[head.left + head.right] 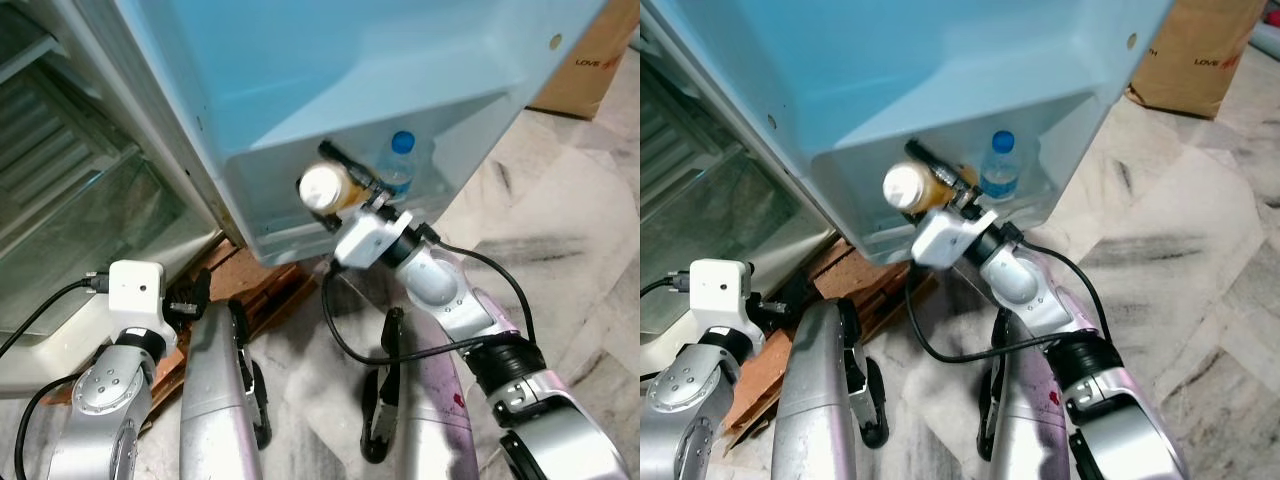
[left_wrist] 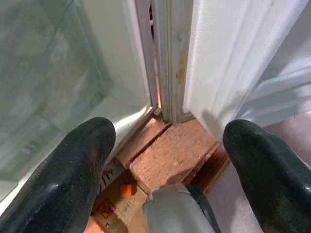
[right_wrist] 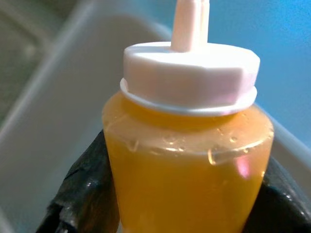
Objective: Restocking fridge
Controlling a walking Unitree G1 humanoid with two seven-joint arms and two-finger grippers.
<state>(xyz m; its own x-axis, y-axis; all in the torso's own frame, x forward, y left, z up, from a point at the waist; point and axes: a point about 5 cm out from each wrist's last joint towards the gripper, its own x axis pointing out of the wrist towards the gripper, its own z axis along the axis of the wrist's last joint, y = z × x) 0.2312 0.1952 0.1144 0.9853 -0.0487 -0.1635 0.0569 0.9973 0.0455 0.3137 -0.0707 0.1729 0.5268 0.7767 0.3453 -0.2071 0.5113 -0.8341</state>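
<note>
At the centre of the left eye view the right gripper (image 1: 345, 185) is clenched on a squeeze bottle (image 1: 322, 187) of orange-yellow sauce with a white cap, held at the lower shelf (image 1: 270, 225) of the open fridge door (image 1: 300, 70). A water bottle (image 1: 399, 165) with a blue cap stands in that shelf just beside it. At lower left, the left gripper (image 2: 170, 160) hangs released above wooden blocks (image 2: 170, 155) under the fridge
</note>
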